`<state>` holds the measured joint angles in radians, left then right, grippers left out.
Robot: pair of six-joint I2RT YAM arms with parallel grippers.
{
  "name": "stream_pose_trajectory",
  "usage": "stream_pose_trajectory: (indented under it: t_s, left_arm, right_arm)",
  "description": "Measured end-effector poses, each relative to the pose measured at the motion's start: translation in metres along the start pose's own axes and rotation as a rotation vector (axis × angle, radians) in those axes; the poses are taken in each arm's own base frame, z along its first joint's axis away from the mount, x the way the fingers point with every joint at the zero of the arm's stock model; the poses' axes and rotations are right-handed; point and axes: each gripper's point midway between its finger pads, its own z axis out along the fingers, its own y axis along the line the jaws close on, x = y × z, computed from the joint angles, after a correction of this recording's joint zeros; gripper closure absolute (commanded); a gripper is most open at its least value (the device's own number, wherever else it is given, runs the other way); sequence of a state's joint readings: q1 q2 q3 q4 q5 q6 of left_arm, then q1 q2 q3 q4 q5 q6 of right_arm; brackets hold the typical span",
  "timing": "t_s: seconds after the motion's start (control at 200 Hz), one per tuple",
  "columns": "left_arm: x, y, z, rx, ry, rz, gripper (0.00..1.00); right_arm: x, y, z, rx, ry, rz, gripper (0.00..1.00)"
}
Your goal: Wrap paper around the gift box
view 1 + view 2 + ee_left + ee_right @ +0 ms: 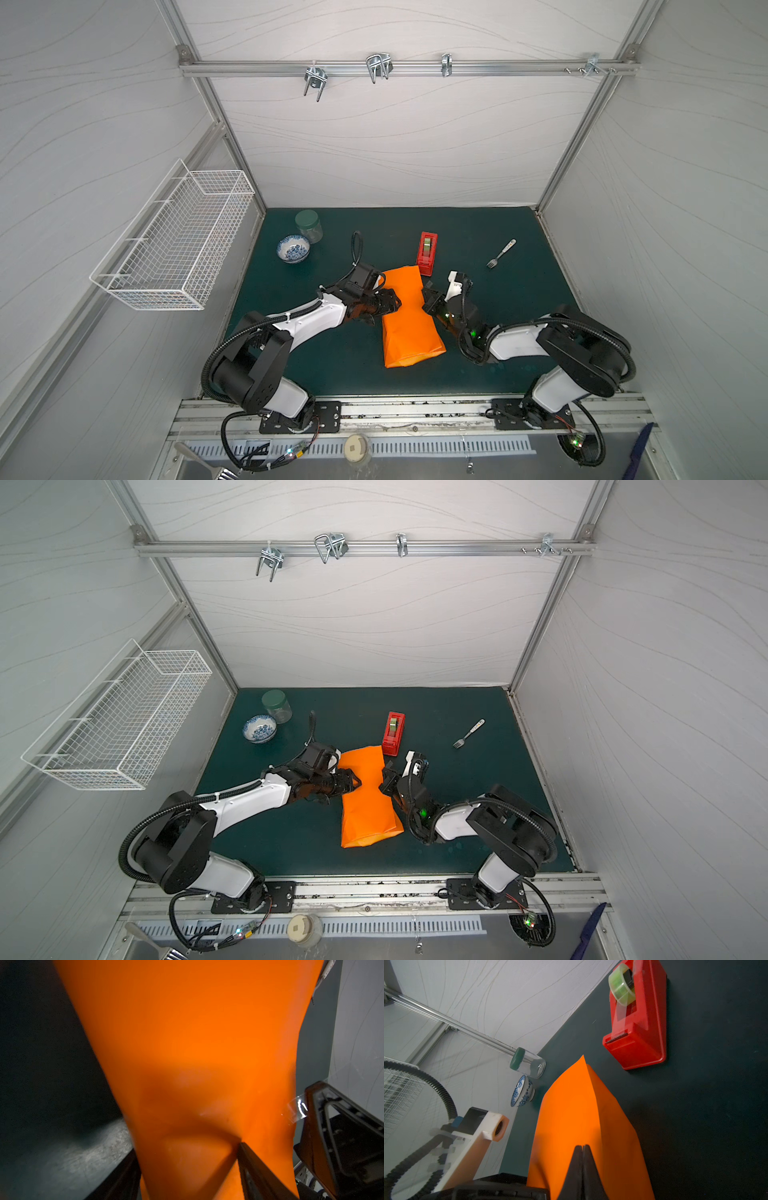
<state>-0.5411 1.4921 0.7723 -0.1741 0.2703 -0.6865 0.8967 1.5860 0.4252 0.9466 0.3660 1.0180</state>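
Note:
The orange paper (pixel 409 316) (pixel 365 796) lies folded into a long packet mid-table. The gift box is hidden, no yellow-green showing. My left gripper (pixel 395 305) (pixel 356 781) (pixel 187 1147) reaches over the packet's left edge. It is open, and one of its fingers (pixel 249 1159) presses a dent into the paper (pixel 187 1043). My right gripper (pixel 426 291) (pixel 386 767) (pixel 582 1146) is at the packet's right edge over the paper (pixel 571 1115), jaws together. In the left wrist view a strip of clear tape (pixel 297 1109) sticks out from the right gripper (pixel 309 1088).
A red tape dispenser (pixel 428 253) (pixel 637 1022) stands just beyond the packet's far end. A blue-patterned bowl (pixel 293 248) and a green-lidded jar (pixel 308 225) sit far left. A fork (pixel 500 253) lies far right. A wire basket (pixel 174 241) hangs on the left wall.

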Motion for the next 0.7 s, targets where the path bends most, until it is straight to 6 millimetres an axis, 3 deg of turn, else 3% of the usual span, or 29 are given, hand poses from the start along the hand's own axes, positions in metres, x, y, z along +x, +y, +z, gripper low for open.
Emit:
stream_pose_trajectory:
  t_s: [0.27, 0.605, 0.7]
  left_arm:
    - [0.000, 0.001, 0.001, -0.001, 0.002, 0.001, 0.29]
    - [0.000, 0.001, 0.001, 0.001, 0.006, -0.002, 0.29]
    - [0.001, 0.001, 0.001, 0.002, 0.008, -0.002, 0.29]
  right_arm:
    - [0.007, -0.012, 0.001, 0.023, 0.009, -0.001, 1.00]
    - [0.007, -0.012, 0.000, 0.009, 0.006, 0.003, 1.00]
    - [0.008, -0.012, 0.000, 0.009, 0.006, 0.003, 0.95]
